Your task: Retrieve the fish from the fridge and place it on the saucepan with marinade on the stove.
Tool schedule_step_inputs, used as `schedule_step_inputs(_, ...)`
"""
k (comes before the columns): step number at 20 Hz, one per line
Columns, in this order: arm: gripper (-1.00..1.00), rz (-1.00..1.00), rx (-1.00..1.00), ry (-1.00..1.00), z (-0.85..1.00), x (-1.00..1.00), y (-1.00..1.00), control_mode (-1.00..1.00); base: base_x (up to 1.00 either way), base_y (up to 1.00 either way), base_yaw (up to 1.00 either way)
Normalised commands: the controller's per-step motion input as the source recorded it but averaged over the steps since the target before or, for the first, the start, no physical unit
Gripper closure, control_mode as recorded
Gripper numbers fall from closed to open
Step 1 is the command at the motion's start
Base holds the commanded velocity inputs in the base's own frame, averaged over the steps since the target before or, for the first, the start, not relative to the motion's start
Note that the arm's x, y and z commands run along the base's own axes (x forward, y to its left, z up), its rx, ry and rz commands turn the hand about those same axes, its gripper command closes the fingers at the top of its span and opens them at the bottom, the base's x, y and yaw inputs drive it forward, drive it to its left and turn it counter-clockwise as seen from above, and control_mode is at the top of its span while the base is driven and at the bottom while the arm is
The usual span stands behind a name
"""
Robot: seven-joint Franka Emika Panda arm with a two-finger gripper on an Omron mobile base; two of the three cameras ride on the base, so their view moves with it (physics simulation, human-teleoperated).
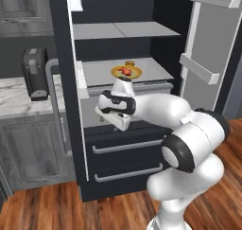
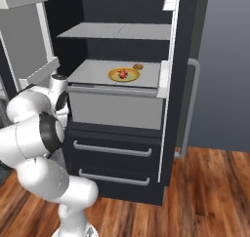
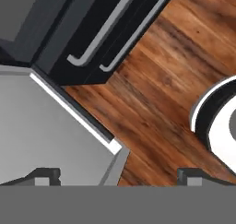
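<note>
The fridge (image 1: pixel 127 32) (image 2: pixel 117 31) stands with both doors open. On its lower light grey shelf lies the fish (image 1: pixel 125 71) (image 2: pixel 122 74), a small red-orange lump on a yellow-rimmed plate (image 1: pixel 115 73) (image 2: pixel 112 75). My gripper (image 1: pixel 119 125) (image 3: pixel 120 177) hangs below and in front of that shelf, pointing down at the floor. It is open, and nothing sits between its fingertips (image 3: pixel 46 176). The saucepan with marinade and the stove are out of view.
A tiny brown round item (image 1: pixel 130 63) (image 2: pixel 138 66) lies behind the plate. Two drawers with grey handles (image 1: pixel 125 146) (image 2: pixel 112 150) (image 3: pixel 99 38) sit below the shelf. The open door edges (image 1: pixel 61 82) (image 2: pixel 171 85) flank the opening. A coffee machine (image 1: pixel 35 73) stands on the marble counter (image 1: pixel 12 99).
</note>
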Motion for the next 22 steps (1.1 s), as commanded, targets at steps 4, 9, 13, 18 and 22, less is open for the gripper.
schedule_step_inputs(4, -1.0, 0.43, -0.31, -0.07, -0.56, 0.35, -0.99, -1.0, 0.0, 0.0, 0.0)
schedule_step_inputs(9, -1.0, 0.57, -0.17, -0.09, -0.1, 0.1, -1.0, -1.0, 0.0, 0.0, 0.0)
schedule_step_inputs(13, -1.0, 0.59, -0.13, -0.02, 0.2, 0.0, -1.0, -1.0, 0.0, 0.0, 0.0)
schedule_step_inputs(18, -1.0, 0.67, -0.29, -0.01, 0.34, -0.2, -0.57, -1.0, 0.0, 0.0, 0.0)
schedule_step_inputs(22, -1.0, 0.25, -0.31, 0.09, 0.62, -0.06, -0.38, -1.0, 0.0, 0.0, 0.0)
